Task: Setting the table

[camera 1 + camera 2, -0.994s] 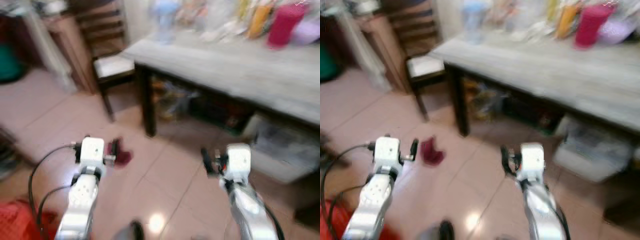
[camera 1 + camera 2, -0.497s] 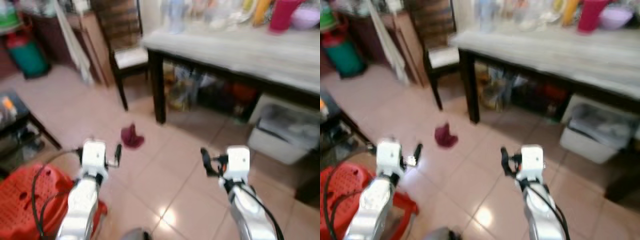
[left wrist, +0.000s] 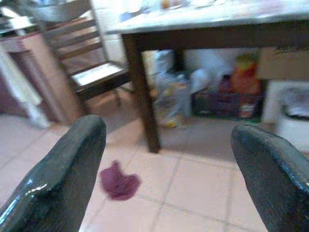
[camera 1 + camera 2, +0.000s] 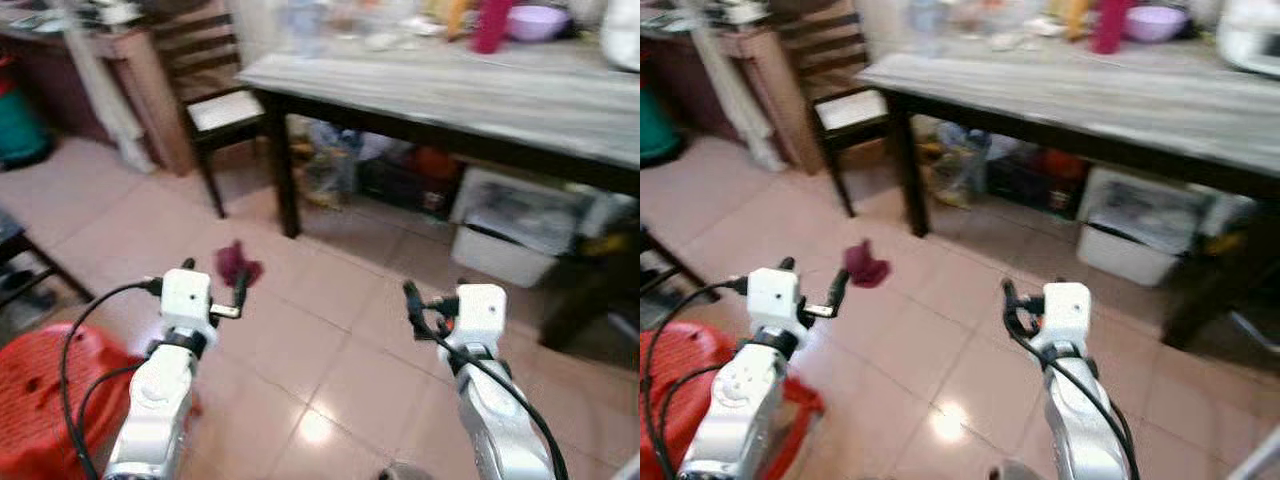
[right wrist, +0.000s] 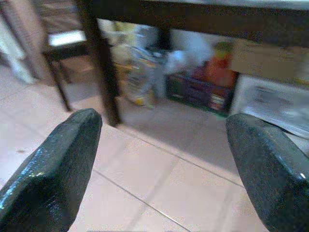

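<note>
Two grippers, left (image 4: 215, 290) and right (image 4: 432, 305), fingers spread, empty, held forward at waist height for approach | dining table (image 4: 420, 85) ahead, crowded with blurred tableware | maroon cloth (image 4: 236, 264) on tiled floor by table leg.

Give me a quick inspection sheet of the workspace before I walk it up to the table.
Surface: grey-topped table on dark legs, ahead.
Job's things: magenta cup, purple bowl at the table's far edge; rest blurred.
Clutter: dark red cloth on the tiled floor; bags and white bin under the table.
Grippers: left gripper and right gripper open, empty, raised over the floor.
Cables: black cable looping beside the left arm.
Surroundings: wooden chair, red plastic stool.
</note>
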Robot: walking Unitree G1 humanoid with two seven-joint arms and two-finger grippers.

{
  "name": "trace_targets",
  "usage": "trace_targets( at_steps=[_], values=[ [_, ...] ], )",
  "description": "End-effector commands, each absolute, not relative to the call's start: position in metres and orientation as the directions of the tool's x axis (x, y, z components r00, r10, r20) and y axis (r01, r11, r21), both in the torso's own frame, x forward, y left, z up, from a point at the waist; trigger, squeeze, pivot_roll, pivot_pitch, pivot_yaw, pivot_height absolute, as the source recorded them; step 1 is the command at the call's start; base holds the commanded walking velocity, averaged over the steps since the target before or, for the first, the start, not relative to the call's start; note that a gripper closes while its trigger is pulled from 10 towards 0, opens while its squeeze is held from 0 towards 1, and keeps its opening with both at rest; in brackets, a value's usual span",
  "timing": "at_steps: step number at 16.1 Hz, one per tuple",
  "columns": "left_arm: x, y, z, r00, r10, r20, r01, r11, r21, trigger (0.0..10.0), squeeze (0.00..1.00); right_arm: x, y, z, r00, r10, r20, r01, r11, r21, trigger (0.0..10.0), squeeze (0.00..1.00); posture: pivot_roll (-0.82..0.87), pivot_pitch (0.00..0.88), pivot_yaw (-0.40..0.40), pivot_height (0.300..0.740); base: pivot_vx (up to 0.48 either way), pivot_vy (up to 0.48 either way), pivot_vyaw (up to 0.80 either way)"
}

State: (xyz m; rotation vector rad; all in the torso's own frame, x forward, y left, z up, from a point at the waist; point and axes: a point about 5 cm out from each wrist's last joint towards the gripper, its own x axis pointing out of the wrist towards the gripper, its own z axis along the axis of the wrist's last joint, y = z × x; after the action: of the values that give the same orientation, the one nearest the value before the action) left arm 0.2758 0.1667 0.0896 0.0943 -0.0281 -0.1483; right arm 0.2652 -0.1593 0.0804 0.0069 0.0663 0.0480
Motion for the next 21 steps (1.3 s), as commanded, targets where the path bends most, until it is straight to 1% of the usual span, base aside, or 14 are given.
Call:
trace_targets(
  at_steps=[1, 4, 8, 11, 15, 16, 18, 20, 21],
  values=[
    [0.276, 0.165, 0.090, 0.988, -0.156, 0.015, 0.154, 0.984, 0.090, 10.0, 0.00, 0.267, -0.161, 0.087, 0.998, 0.041, -0.047, -0.041, 0.999, -0.001, 10.0, 0.00, -0.13, 0.114, 0.074, 0.740, 0.000, -0.382, -0.80],
    [0.277, 0.165, 0.092, 0.987, -0.158, 0.017, 0.156, 0.984, 0.083, 10.0, 0.00, 0.269, -0.159, 0.092, 0.999, 0.044, -0.030, -0.044, 0.999, 0.000, 10.0, 0.00, -0.13, 0.116, 0.075, 0.740, 0.000, -0.389, -0.62],
    [0.276, 0.161, 0.100, 0.985, -0.169, 0.043, 0.166, 0.984, 0.067, 10.0, 0.00, 0.268, -0.157, 0.109, 0.999, 0.042, 0.031, -0.042, 0.999, -0.012, 10.0, 0.00, -0.13, 0.128, 0.073, 0.740, 0.000, -0.395, 0.00],
    [0.275, 0.161, 0.100, 0.985, -0.166, 0.039, 0.164, 0.984, 0.064, 10.0, 0.00, 0.267, -0.157, 0.117, 0.997, 0.045, 0.067, -0.042, 0.998, -0.053, 10.0, 0.00, -0.14, 0.133, 0.073, 0.740, 0.000, -0.331, 0.00],
    [0.277, 0.159, 0.108, 0.985, -0.163, 0.057, 0.161, 0.986, 0.040, 10.0, 0.00, 0.265, -0.158, 0.144, 0.984, 0.036, 0.176, -0.010, 0.989, -0.146, 10.0, 0.00, -0.14, 0.140, 0.070, 0.740, 0.000, -0.295, 0.00],
    [0.277, 0.155, 0.114, 0.982, -0.171, 0.076, 0.168, 0.985, 0.036, 10.0, 0.00, 0.262, -0.159, 0.150, 0.979, 0.037, 0.199, -0.002, 0.985, -0.171, 10.0, 0.00, -0.14, 0.142, 0.069, 0.740, 0.000, 0.000, 0.00],
    [0.277, 0.153, 0.117, 0.980, -0.178, 0.085, 0.176, 0.984, 0.033, 10.0, 0.00, 0.260, -0.161, 0.150, 0.980, 0.032, 0.196, 0.003, 0.985, -0.172, 10.0, 0.00, -0.14, 0.143, 0.069, 0.740, 0.000, 0.000, 0.00],
    [0.277, 0.153, 0.118, 0.979, -0.186, 0.088, 0.184, 0.983, 0.028, 10.0, 0.00, 0.258, -0.165, 0.146, 0.985, 0.005, 0.174, 0.025, 0.985, -0.170, 10.0, 0.00, -0.15, 0.143, 0.070, 0.740, 0.000, -0.341, 0.00],
    [0.277, 0.153, 0.118, 0.979, -0.186, 0.086, 0.184, 0.983, 0.027, 10.0, 0.00, 0.258, -0.166, 0.146, 0.985, 0.004, 0.171, 0.026, 0.985, -0.172, 10.0, 0.00, -0.15, 0.143, 0.070, 0.740, 0.000, -0.364, -0.56]
  ],
)
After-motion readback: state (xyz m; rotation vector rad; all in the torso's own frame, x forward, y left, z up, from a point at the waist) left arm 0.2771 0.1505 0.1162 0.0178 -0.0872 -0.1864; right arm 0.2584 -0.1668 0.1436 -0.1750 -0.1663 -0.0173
